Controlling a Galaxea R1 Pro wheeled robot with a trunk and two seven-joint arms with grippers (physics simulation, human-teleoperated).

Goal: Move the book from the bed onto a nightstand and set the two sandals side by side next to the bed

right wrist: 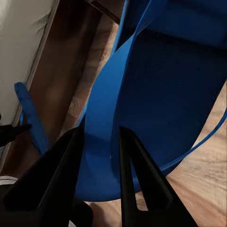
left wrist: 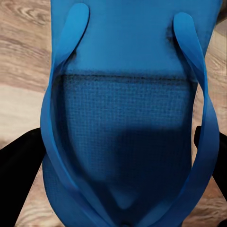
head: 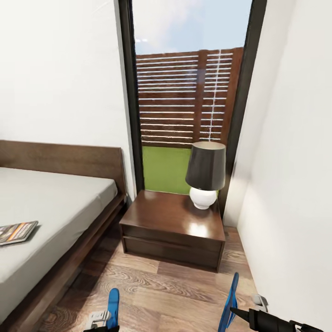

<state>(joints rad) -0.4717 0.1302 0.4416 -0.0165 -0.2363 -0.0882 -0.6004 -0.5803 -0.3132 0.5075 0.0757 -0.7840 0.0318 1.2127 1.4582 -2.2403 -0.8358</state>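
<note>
A robot looks down into the corner of a white-walled bedroom with a wood-plank floor. On the left is a low bed with a dark wooden frame and a pale mattress. A thin book with an orange band lies flat on the mattress near the bed's edge, at the left side of the head view. Beside the bed, below a tall dark-framed window, stands a dark brown nightstand with a glossy top. A lamp with a white round base and dark shade sits on its far right corner; the drawer fronts are closed, so nothing inside can be seen. At the bottom of the head view, each arm holds a bright blue sandal off the floor. The left sandal stands on edge in the left gripper, whose dark fingers press it from both sides. The right sandal also stands on edge, and the right gripper pinches its strap between two black fingers.
</note>
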